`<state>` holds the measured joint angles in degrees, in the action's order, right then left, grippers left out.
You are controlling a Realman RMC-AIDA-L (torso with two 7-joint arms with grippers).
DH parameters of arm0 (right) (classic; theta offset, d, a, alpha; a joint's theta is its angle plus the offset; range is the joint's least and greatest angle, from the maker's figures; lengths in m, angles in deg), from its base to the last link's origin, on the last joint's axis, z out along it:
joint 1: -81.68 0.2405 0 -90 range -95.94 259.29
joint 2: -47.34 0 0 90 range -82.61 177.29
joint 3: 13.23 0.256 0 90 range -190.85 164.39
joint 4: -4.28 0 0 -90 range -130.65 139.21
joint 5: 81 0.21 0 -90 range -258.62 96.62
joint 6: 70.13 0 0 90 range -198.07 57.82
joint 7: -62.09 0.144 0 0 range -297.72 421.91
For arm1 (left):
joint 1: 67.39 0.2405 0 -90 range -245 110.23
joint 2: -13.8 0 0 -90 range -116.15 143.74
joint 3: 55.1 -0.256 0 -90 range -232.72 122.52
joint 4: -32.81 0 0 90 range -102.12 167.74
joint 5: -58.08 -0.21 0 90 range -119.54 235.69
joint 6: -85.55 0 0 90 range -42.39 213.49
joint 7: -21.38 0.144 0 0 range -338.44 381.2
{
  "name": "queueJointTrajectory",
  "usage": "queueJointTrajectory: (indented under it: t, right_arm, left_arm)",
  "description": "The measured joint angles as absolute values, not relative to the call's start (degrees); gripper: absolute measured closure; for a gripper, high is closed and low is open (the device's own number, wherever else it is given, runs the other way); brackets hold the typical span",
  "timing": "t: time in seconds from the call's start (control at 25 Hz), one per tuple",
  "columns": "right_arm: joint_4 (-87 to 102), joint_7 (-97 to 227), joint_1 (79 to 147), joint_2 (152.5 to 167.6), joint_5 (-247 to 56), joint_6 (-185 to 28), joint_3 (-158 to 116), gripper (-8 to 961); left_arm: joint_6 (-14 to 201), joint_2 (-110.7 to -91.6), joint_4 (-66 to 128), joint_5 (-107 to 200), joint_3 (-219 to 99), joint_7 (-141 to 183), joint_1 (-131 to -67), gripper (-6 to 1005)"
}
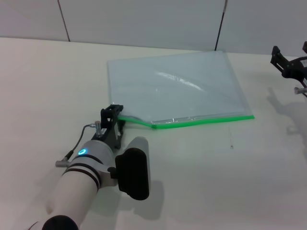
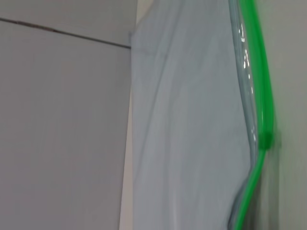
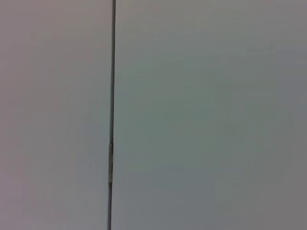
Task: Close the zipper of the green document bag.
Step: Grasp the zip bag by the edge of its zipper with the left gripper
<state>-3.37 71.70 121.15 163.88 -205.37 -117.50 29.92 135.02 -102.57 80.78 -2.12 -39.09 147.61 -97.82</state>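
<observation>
The green document bag (image 1: 177,86) lies flat on the table, a translucent pale blue pouch. Its zipper (image 1: 206,120) is the bright green strip along the edge nearest me. The small green slider (image 1: 154,126) sits about a quarter of the way from the strip's left end, where the strip kinks. My left gripper (image 1: 113,116) is at the bag's near-left corner, partly open, and the edge rises slightly toward it. The left wrist view shows the zipper (image 2: 261,96) and slider (image 2: 265,139) close up. My right gripper (image 1: 289,53) hangs open at the far right, away from the bag.
The cream tabletop (image 1: 216,182) spreads around the bag. A grey panelled wall (image 1: 144,19) stands behind the table's far edge. The right wrist view shows only that wall (image 3: 201,115) with a vertical seam.
</observation>
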Motion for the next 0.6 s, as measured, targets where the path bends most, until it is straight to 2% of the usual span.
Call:
queueJointTrajectory:
  t: [0.6]
  right_arm:
    - [-3.37, 71.58, 121.31, 163.97, -205.53, -117.50, 29.74, 91]
  left_arm:
    - [134.94, -102.57, 78.93, -2.47, -39.26, 147.50, -98.69, 601]
